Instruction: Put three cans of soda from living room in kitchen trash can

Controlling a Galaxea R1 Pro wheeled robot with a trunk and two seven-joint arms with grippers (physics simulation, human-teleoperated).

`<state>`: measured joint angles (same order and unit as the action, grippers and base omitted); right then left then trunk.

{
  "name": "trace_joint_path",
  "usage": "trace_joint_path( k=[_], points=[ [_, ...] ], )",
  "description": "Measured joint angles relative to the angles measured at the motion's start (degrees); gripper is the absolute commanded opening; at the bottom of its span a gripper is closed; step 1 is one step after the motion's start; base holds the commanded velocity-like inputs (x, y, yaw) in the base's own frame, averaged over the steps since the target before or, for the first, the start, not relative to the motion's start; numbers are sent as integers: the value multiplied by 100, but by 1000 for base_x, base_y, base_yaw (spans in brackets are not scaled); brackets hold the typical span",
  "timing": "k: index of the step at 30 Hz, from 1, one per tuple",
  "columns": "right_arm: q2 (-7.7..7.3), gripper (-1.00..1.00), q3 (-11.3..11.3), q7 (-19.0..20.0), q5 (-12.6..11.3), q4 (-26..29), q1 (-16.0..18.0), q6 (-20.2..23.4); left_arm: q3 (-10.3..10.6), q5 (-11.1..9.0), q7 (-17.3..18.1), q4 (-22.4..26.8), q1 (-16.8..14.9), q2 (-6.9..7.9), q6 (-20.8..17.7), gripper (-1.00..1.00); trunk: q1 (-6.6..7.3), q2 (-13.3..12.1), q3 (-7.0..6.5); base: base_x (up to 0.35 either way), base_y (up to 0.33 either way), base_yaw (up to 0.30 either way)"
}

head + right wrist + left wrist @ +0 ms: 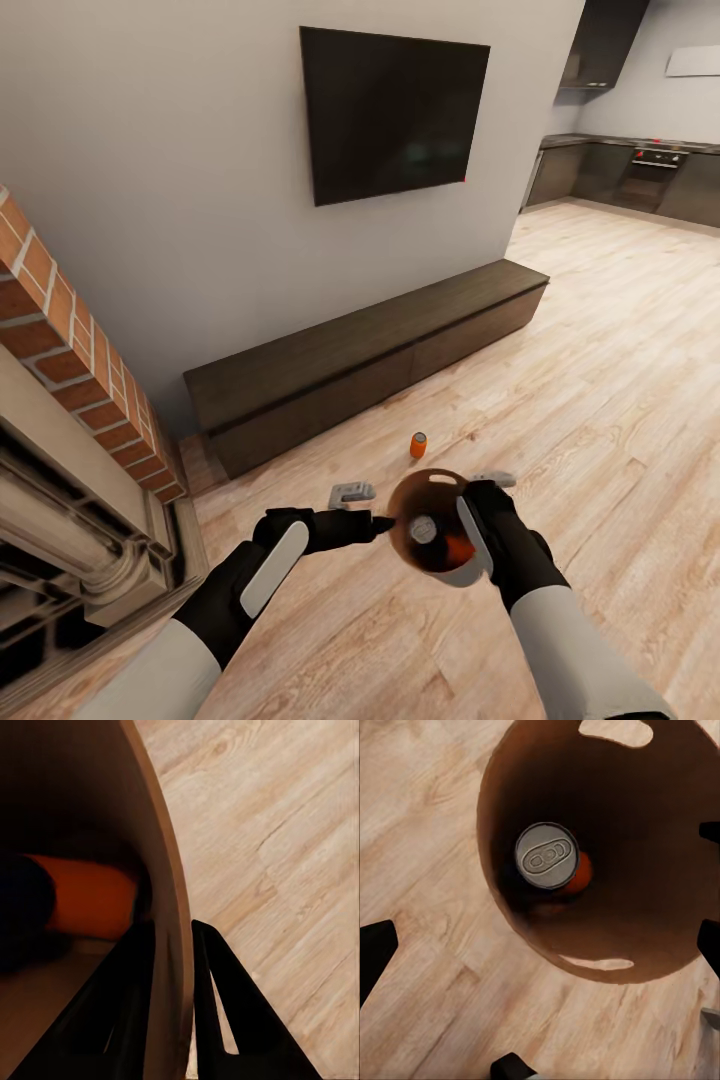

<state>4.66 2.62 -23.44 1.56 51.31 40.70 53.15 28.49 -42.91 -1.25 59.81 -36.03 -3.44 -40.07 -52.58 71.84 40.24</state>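
Head view: at my far left I see the brick fireplace [60, 340], then the long dark bench [370, 355] under the wall TV [395, 110]. My left gripper [352, 495] hovers beside the trash can [465, 575], fingers spread wide, holding nothing. An orange soda can [418, 445] stands on the floor [600, 380] beyond. My right gripper [166, 945] pinches the bin's wall; inside lie a silver-topped can [547, 856] and an orange one [580, 874]. The kitchen [640, 170] is far right

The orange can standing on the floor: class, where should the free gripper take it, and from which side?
Grip the orange can around its round side wall, mid-height, coming from above. It stands upright on bare floor, apart from the bench, so nothing blocks the jaws.
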Motion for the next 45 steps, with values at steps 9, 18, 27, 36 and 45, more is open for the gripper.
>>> trace_joint_path(
  k=[9, 18, 27, 36, 45],
  points=[
    [-606, -100, -1131, 832, -77, -1, 244, 467, -10, 26, -6, -52, 0, 9, -2, 100, 0, 0, 0, 0, 0, 0],
    [-944, -100, -1514, 2167, -201, -18, 301, 613, -35, 43, -75, -275, -10, 15, 0, 100, 0, 0, 0, 0, 0, 0],
    [-1093, -100, -1497, 2575, -156, -83, 302, 545, -45, 54, -329, -2109, -519, -1, 38, 100, 0, 0, 0, 0, 0, 0],
    [-1089, -100, -1466, 2488, 21, -79, 297, 531, -43, 41, -796, -2820, -875, -11, 44, 100, 0, 0, 0, 0, 0, 0],
    [-1098, -100, -1464, 2515, 75, -71, 289, 529, -45, 27, -1372, -2868, -903, -18, 22, 100, 0, 0, 0, 0, 0, 0]
  ],
)
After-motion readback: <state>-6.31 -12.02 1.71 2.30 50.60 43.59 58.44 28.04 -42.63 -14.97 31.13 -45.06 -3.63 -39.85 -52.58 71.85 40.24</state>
